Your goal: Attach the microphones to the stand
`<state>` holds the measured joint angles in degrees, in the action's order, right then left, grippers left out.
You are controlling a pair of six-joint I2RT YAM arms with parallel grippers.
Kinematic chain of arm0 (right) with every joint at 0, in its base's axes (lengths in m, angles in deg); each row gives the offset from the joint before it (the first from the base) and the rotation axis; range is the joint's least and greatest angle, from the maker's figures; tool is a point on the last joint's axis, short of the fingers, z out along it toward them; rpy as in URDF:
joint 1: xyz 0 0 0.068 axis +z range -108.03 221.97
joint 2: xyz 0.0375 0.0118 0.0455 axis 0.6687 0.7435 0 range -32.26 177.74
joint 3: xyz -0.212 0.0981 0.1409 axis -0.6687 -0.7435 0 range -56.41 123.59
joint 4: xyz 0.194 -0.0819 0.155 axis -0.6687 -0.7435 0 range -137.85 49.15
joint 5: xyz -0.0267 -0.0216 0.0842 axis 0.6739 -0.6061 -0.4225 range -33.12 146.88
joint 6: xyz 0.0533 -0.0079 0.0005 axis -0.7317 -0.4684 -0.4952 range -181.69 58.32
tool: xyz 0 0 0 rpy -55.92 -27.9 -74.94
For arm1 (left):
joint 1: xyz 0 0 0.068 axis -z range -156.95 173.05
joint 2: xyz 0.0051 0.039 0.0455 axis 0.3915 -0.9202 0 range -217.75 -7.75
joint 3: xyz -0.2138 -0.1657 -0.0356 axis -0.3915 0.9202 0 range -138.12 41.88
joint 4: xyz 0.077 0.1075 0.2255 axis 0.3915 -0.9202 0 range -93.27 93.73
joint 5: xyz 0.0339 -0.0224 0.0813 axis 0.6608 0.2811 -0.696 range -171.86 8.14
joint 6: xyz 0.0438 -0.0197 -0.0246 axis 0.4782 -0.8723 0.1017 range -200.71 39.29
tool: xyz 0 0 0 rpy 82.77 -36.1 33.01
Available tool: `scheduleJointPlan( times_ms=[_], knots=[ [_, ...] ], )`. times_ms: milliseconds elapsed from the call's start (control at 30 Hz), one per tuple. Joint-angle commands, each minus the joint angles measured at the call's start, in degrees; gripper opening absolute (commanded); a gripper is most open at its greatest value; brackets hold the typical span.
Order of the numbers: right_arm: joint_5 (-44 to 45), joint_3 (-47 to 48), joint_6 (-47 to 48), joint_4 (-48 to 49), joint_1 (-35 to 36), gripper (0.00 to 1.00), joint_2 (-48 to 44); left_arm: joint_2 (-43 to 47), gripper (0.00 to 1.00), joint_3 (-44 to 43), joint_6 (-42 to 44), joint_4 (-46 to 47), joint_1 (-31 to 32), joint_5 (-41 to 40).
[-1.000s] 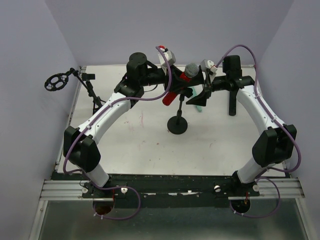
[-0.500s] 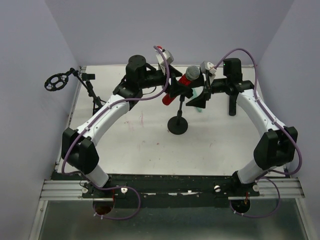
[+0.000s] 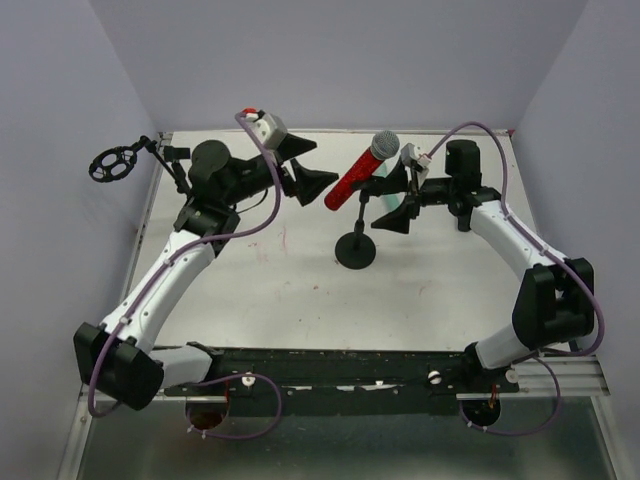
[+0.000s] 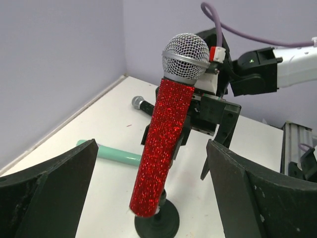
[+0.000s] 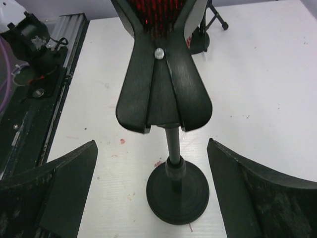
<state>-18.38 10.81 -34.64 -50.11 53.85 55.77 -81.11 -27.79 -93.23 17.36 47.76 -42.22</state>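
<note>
Three microphones: the red microphone sits tilted in the clip of the stand, mesh head uppermost. The mint-green microphone and the black microphone lie on the table near the stand's base, on the side of my right gripper. Both it and my left gripper are spread wide and hold nothing, one on either side of the stand.

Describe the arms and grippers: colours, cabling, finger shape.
Left arm and right arm: white links, black joint housings, a purple cable looped along each. Left gripper and right gripper: two broad black wedge-shaped fingers, matte and scuffed.
</note>
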Motion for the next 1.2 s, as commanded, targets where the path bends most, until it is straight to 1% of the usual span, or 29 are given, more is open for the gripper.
scheduleJointPlan(
  times_ms=[0, 67, 200, 233, 300, 333, 367, 400, 500, 533, 600, 733, 900, 1000, 1133, 1167],
  knots=[
    [1.3, -4.9, -6.9, 14.6, -0.5, 1.00, -1.6, 10.4, 0.98, 6.3, -0.9, -3.8, -2.9, -5.3],
    [1.3, -7.4, -11.5, 21.2, -0.5, 0.99, -1.5, 15.2, 0.98, 9.5, 0.5, -8.5, -3.9, -6.1],
    [2.1, -13.3, -26.8, 41.5, -0.4, 0.97, -0.1, 26.6, 0.98, 18.1, 6.9, -17.0, -4.1, -9.2],
    [2.5, -14.7, -33.3, 48.3, -0.3, 0.95, 0.6, 29.4, 0.98, 20.3, 8.8, -18.0, -4.1, -10.4],
    [3.7, -17.6, -42.6, 62.5, -0.3, 0.93, 2.3, 34.4, 0.98, 25.1, 11.2, -18.8, -4.1, -13.2],
    [4.3, -18.5, -45.6, 68.0, -0.3, 0.91, 3.0, 36.4, 0.98, 27.6, 11.6, -18.4, -4.1, -14.6],
    [4.7, -18.9, -48.2, 70.9, -0.3, 0.88, 3.9, 38.6, 0.98, 29.7, 12.1, -17.6, -4.1, -15.9],
    [4.8, -18.9, -49.4, 72.7, -0.2, 0.86, 4.6, 40.5, 0.98, 32.0, 12.2, -16.7, -4.1, -17.0],
    [5.1, -17.8, -48.9, 72.5, 0.9, 0.77, 6.2, 44.3, 0.99, 36.3, 12.2, -14.9, -4.1, -19.8],
    [5.6, -17.7, -48.1, 71.8, 1.1, 0.76, 6.5, 44.7, 0.98, 36.1, 14.1, -15.5, -4.1, -20.2],
    [6.3, -17.1, -46.8, 71.1, 1.7, 0.73, 7.2, 44.8, 0.98, 35.4, 14.2, -16.0, -4.1, -21.5],
    [6.7, -15.7, -45.8, 70.3, 1.9, 0.66, 9.5, 44.3, 0.98, 35.2, 14.1, -16.2, -4.1, -21.1],
    [6.3, -15.5, -45.3, 72.1, 3.1, 0.57, 11.2, 44.0, 0.99, 35.4, 13.7, -16.0, -4.1, -20.7],
    [5.8, -15.8, -46.9, 75.2, 3.5, 0.44, 12.0, 43.6, 0.98, 35.4, 13.7, -16.2, -4.1, -20.8],
    [5.7, -15.8, -47.7, 77.8, 3.5, 0.22, 12.8, 43.3, 0.98, 35.5, 13.7, -16.0, -4.1, -21.2],
    [5.5, -15.7, -47.8, 78.2, 3.5, 0.09, 12.8, 43.2, 0.98, 35.6, 13.7, -15.9, -4.1, -21.2]
  ],
)
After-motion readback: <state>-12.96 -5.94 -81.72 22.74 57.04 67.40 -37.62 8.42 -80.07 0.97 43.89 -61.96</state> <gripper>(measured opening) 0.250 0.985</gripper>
